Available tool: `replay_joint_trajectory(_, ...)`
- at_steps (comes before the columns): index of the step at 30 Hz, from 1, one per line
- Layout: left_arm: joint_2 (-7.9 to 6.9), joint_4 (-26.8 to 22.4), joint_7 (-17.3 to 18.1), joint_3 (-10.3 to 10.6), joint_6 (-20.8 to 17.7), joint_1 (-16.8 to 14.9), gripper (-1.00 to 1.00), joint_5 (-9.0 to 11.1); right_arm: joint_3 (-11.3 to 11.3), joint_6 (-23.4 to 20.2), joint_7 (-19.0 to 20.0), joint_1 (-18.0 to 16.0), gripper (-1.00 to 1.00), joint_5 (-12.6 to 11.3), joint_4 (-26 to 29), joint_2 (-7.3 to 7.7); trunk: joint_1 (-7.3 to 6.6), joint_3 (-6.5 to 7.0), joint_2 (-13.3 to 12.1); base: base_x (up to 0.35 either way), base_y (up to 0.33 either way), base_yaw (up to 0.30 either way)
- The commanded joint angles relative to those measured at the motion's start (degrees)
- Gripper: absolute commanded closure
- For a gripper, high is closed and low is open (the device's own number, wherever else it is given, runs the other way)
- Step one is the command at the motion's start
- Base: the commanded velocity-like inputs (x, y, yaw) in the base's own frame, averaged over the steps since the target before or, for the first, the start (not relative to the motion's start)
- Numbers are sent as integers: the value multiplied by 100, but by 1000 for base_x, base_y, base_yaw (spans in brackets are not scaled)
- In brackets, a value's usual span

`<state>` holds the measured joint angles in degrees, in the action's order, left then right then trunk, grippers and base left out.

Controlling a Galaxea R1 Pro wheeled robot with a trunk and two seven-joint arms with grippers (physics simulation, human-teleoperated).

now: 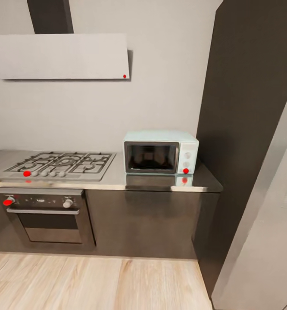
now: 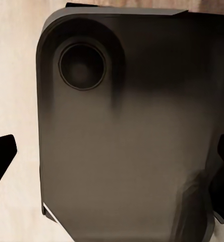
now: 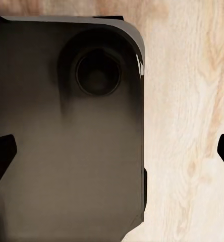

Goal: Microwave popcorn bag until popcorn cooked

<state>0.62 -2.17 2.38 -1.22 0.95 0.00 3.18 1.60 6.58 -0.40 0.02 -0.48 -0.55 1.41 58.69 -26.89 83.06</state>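
A hob (image 1: 59,165) sits left on the grey countertop, an oven beneath it; the microwave (image 1: 160,153) stands right, door shut. Both grippers, left gripper (image 2: 112,161) and right gripper (image 3: 112,156), hang spread open over the robot's dark base (image 2: 127,151) and wood floor (image 3: 187,126).

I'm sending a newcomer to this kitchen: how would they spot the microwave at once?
Follow the grey countertop rightward from the gas hob to its end beside the tall dark cabinet. The microwave stands there: a small mint-blue box with a dark glass door, unlike the dark built-in oven under the hob.
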Motion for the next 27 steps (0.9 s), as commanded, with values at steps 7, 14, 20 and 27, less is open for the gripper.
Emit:
replay_joint_trajectory(7,0,1,18,-10,11,0,-100,33,7,38,-4,-2,-100,-14,-6,0,4,-4,2,322,61,0)
replay_joint_trajectory(14,0,3,18,-10,10,0,-100,33,23,37,-4,-2,-100,-55,-6,0,4,-4,2,95,3,-107)
replay_joint_trajectory(20,0,-1,17,-15,10,0,-100,33,24,36,-4,-2,-100,-57,-6,0,4,-4,2,2,0,-239)
replay_joint_trajectory(27,0,-2,-11,-19,11,0,-100,33,23,36,-4,-2,-100,-49,-6,0,4,-4,2,0,0,-61)
